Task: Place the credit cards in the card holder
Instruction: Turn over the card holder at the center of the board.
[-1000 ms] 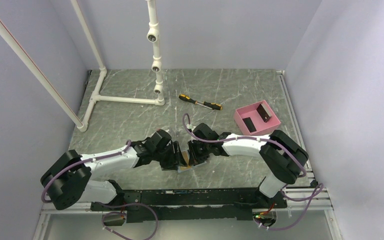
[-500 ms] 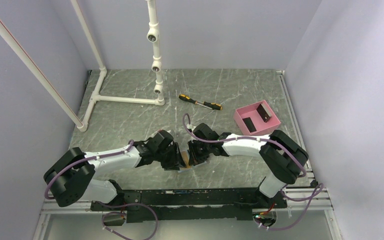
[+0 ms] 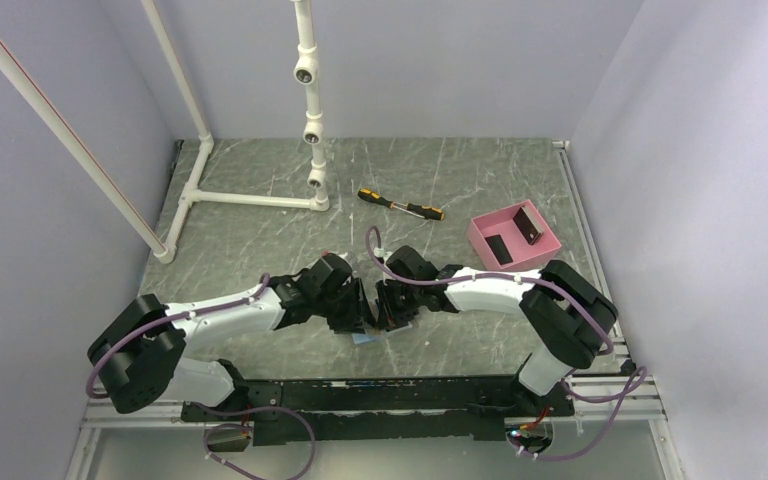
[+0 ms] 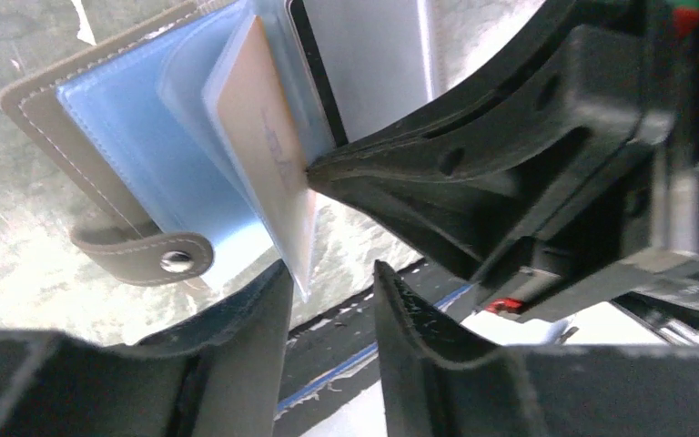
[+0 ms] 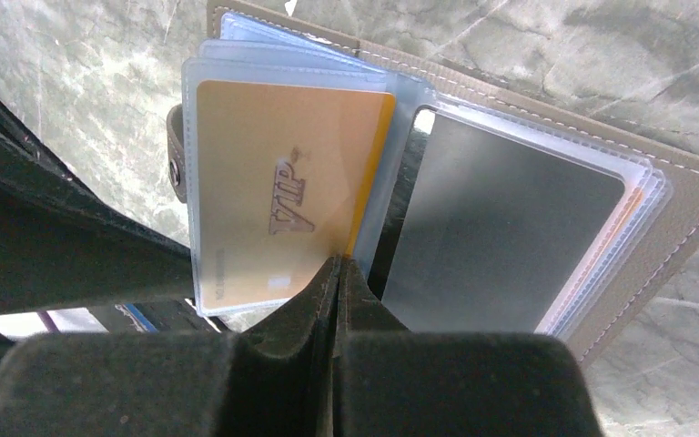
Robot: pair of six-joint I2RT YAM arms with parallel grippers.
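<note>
Card holder [image 5: 683, 223] is lying open on the table [image 5: 82, 82] between the two grippers, with its clear sleeves fanning up off the spine.

Right gripper [image 5: 339, 266] is sitting at the holder's spine with its fingers pressed together. The tips are butting against the gold VIP card [image 5: 278, 196] at its corner nearest the spine. I can't tell whether a sleeve edge is pinched between them. My read is that the closed tips are working as a pusher, seating the card fully in its sleeve.

Left gripper [image 4: 332, 282] is moving at the holder's open edge with its fingers apart. They're straddling the free corner of that same sleeve and clamping nothing. It's probably there to stop the sleeve flopping while the card is being nudged.

The gold card is looking almost home, with only a strip on the spine side showing outside the plastic. A dark grey card [image 5: 501, 228] is already sitting in the sleeve across the spine.

The pink tray [image 3: 479, 238], well apart from the holder toward the back right, is holding more dark cards [image 3: 501, 248], so the job is looking only partly done.

Risk: a thin sleeve could buckle under a hard push.
</note>
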